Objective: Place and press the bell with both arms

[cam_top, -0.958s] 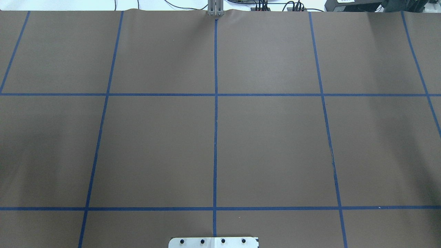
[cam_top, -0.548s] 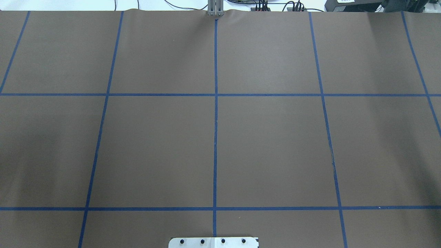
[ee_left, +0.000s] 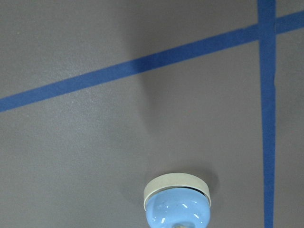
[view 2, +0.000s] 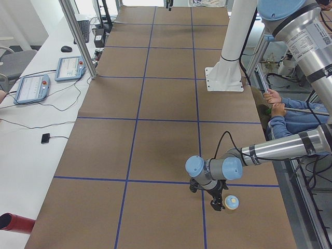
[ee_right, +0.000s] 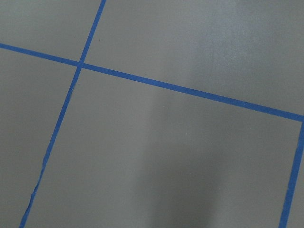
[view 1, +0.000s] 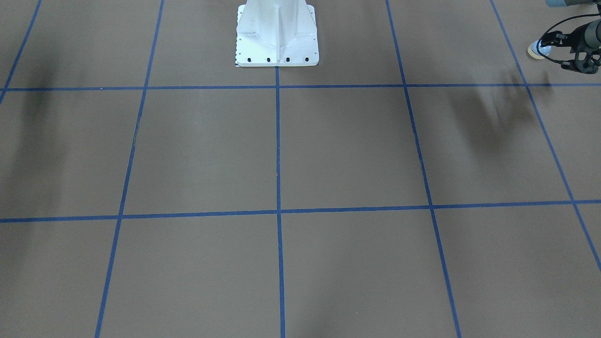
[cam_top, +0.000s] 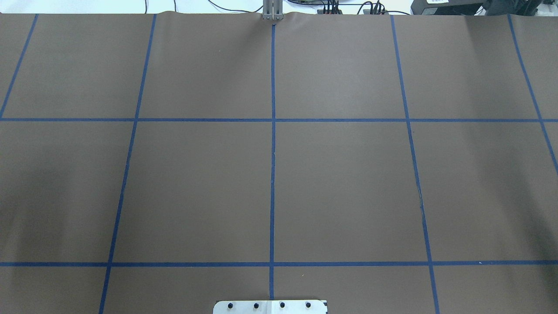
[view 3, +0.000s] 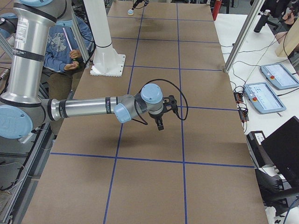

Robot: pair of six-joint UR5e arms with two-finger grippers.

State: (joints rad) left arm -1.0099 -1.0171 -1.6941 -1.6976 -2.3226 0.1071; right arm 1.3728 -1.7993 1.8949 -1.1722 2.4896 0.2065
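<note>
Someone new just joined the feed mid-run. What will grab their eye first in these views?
The small blue-topped bell sits on the brown table at the robot's left end, close beside the left gripper. At the other end, the right arm stretches out over the blue tape grid, and the right gripper hangs above bare paper.

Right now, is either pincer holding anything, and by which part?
Nothing seems held. The bell rests on the table close by the left pincer, with no grip on it visible. The right pincer hangs above the table with nothing in it.
</note>
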